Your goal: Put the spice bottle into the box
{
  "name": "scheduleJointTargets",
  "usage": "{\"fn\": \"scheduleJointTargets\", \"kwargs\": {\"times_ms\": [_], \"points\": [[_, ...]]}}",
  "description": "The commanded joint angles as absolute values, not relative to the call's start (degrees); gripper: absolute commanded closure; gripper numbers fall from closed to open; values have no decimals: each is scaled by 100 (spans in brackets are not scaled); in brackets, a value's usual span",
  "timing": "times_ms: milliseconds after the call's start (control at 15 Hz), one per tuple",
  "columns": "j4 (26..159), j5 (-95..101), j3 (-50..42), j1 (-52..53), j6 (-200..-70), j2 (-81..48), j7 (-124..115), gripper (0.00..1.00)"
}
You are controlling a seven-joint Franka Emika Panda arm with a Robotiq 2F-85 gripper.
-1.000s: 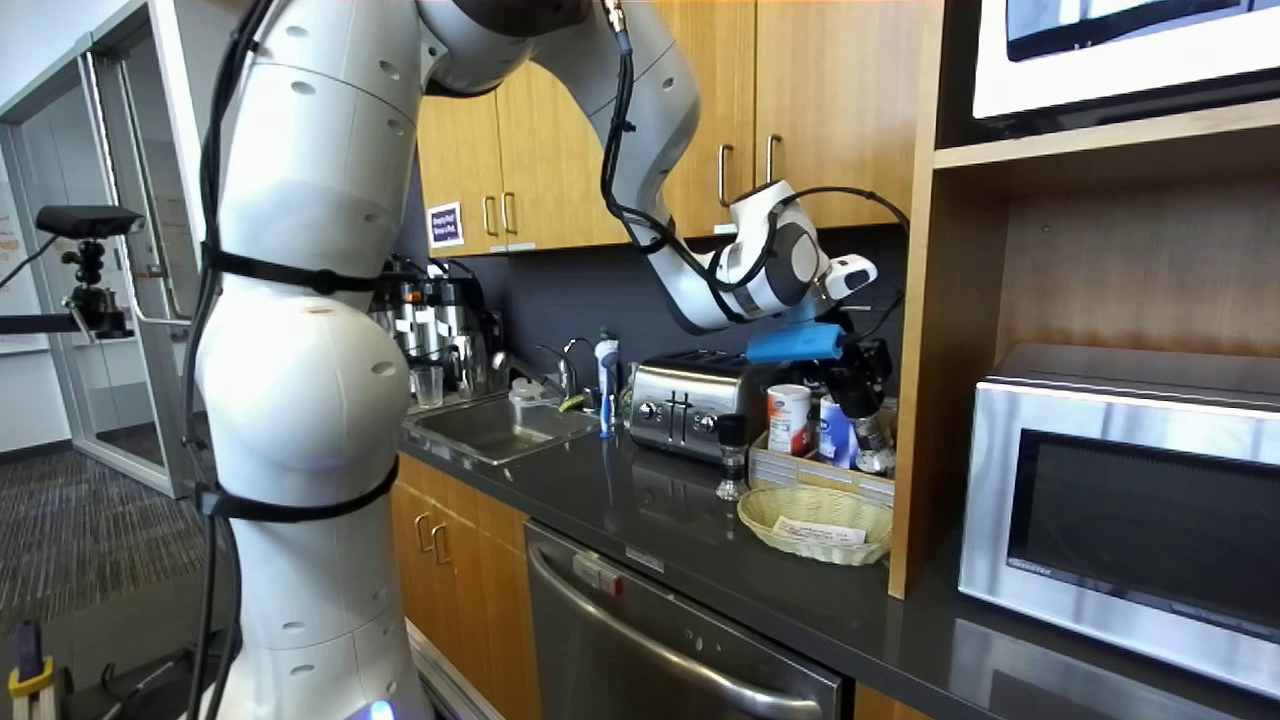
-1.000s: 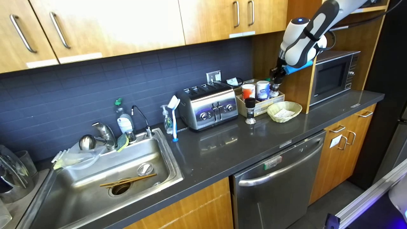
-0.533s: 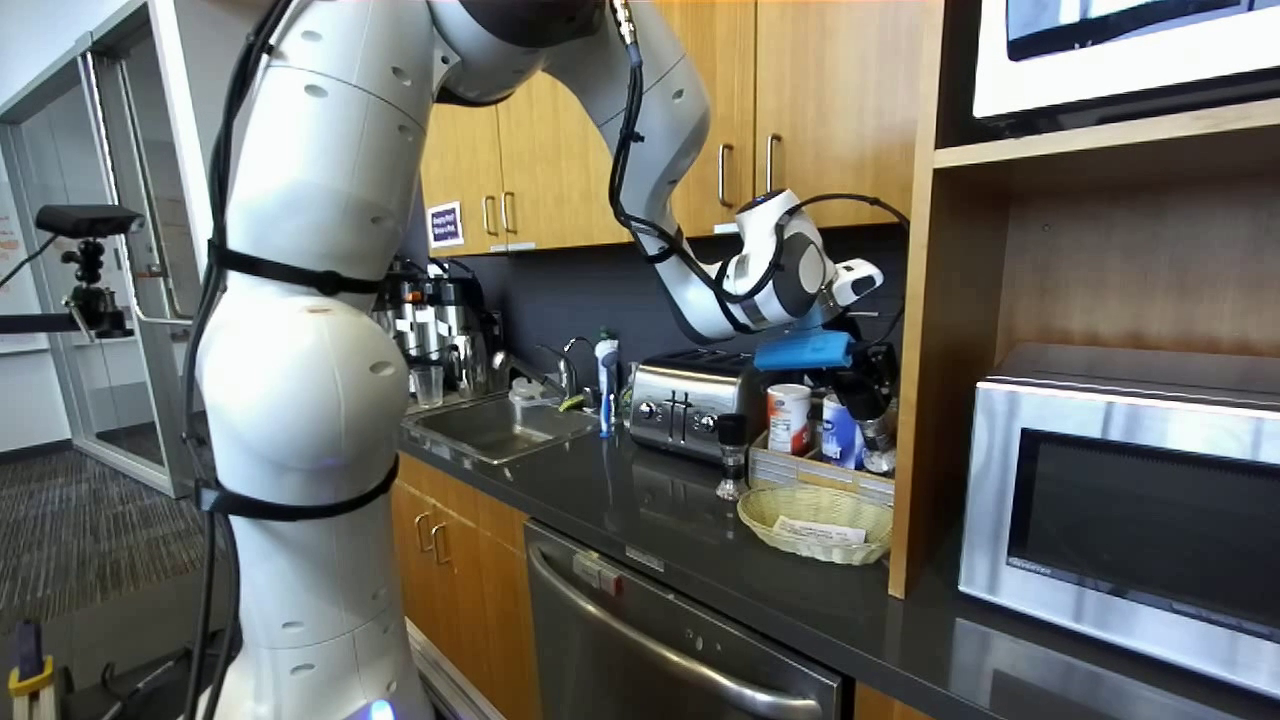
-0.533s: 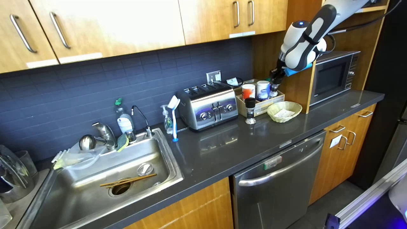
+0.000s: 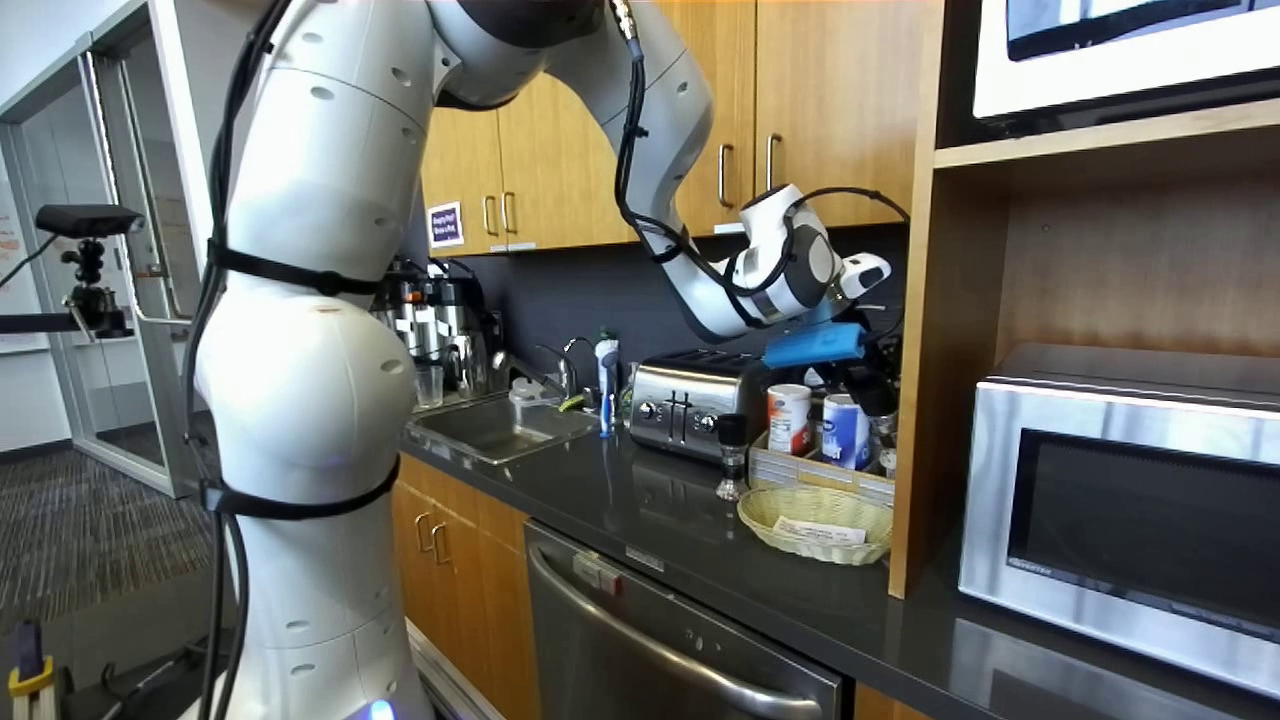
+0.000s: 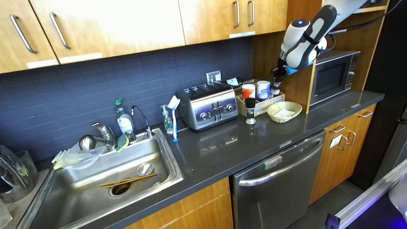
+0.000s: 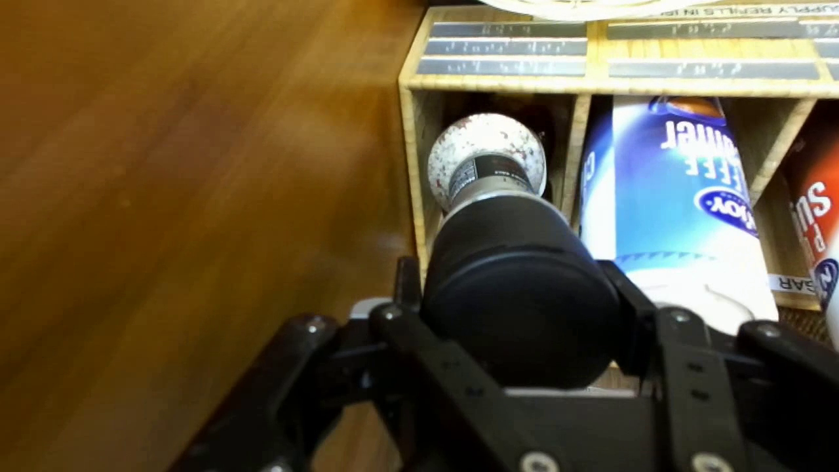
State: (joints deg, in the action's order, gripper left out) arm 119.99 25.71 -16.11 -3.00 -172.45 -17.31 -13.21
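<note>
black-capped and gripped around that cap by my hand [image 7: 512, 282], the spice bottle [image 7: 514, 242] is at the end compartment of the pale wooden box [image 6: 261, 108]; whether its base is above or inside that compartment, i cannot tell. a blue-and-white canister [image 7: 675, 183] stands in the box's next compartment, a red-and-white canister [image 6: 248, 91] beyond it. just beside the box, on the dark desk [image 6: 206, 159], are a wicker basket [image 6: 284, 117], another black-capped bottle [image 6: 250, 111] and a steel toaster [image 6: 213, 106].
</note>
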Motion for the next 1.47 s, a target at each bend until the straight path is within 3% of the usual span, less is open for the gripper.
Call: {"fn": "scheduleJointTargets", "kwargs": {"times_ms": [0, 800, 1400], "points": [[11769, 3083, -2056, 71, -17048, -1661, -1622, 60], [11746, 2868, -1786, 80, -16474, -1739, -1382, 60], [11798, 2480, -1392, -184, -16840, -1840, -885, 60]]}}
